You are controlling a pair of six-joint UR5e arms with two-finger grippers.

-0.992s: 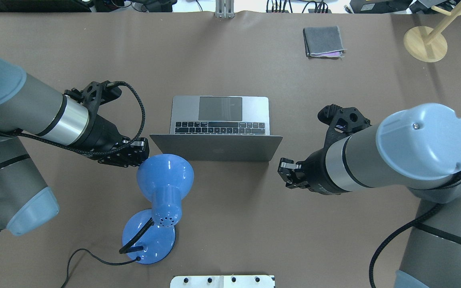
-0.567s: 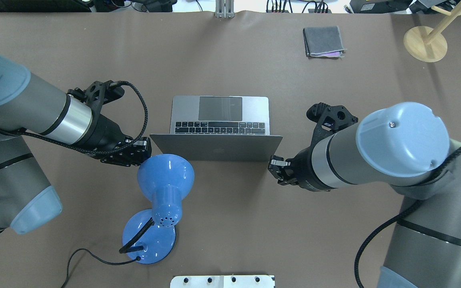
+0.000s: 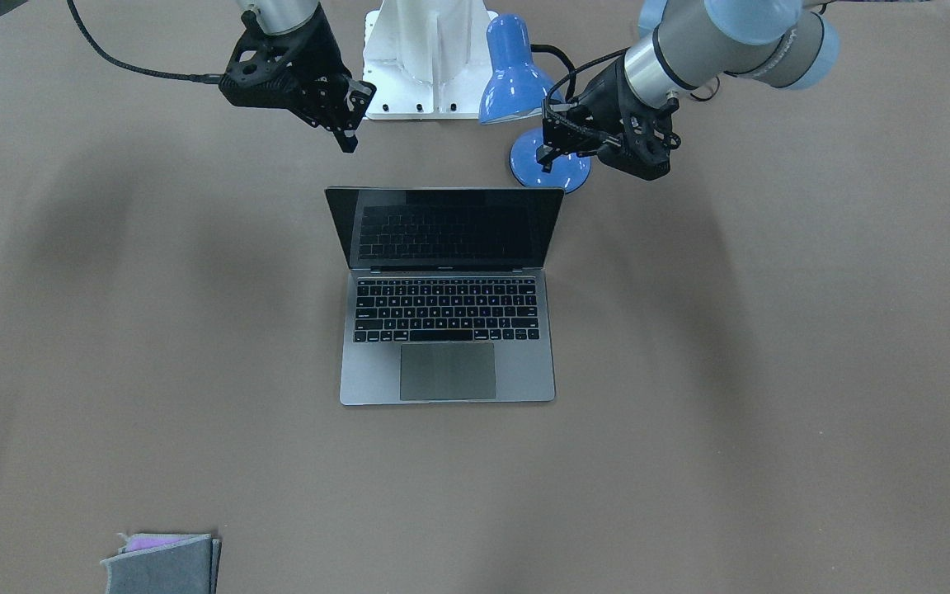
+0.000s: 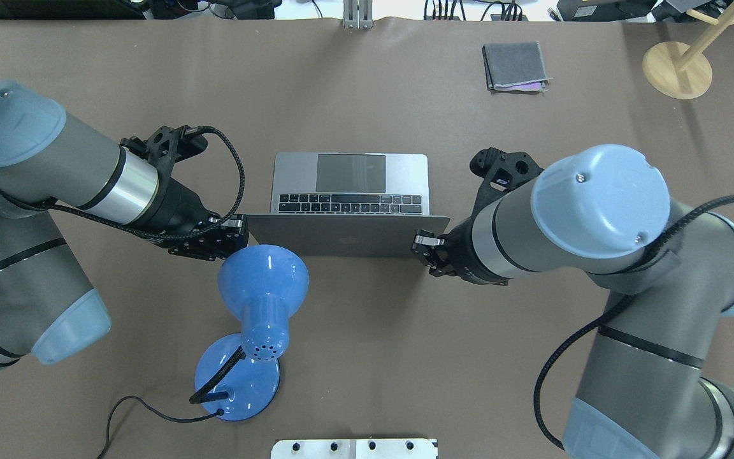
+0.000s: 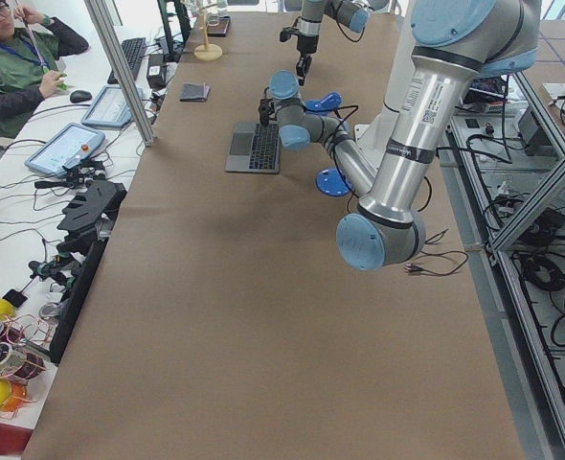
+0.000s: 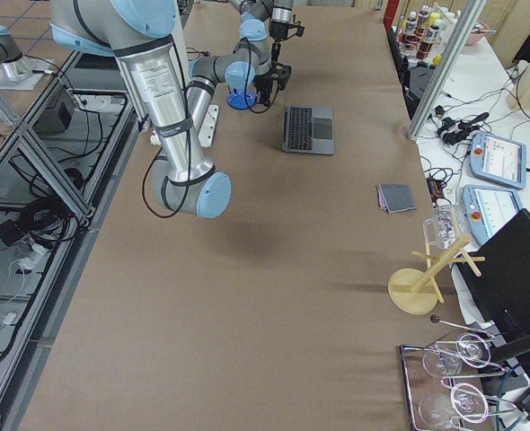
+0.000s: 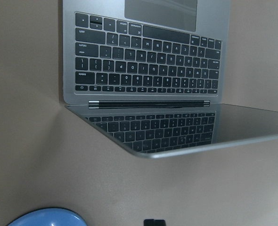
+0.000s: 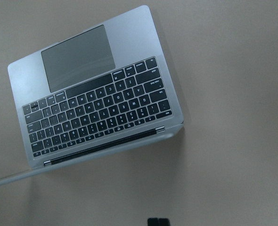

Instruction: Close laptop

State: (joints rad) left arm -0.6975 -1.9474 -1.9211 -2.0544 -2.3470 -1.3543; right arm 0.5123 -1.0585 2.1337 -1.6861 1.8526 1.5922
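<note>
The space-grey laptop (image 4: 351,182) stands open at the table's middle, its keyboard facing away from me and its lid (image 4: 345,237) leaning towards me. The dark screen shows in the front view (image 3: 447,224). My left gripper (image 4: 238,228) is shut and empty, just off the lid's left top corner. My right gripper (image 4: 419,245) is shut and empty, at the lid's right top corner; I cannot tell if it touches. The left wrist view (image 7: 143,70) and the right wrist view (image 8: 96,108) both look down on the keyboard.
A blue desk lamp (image 4: 264,280) stands just in front of the lid, close under my left gripper, its cord trailing left. A folded grey cloth (image 4: 515,65) and a wooden stand (image 4: 677,70) lie at the far right. A white plate (image 4: 354,448) is at the near edge.
Both arms have moved inward towards the laptop lid. The right gripper has travelled left to the lid's right corner, and the left gripper has moved slightly right. The laptop has not moved.
</note>
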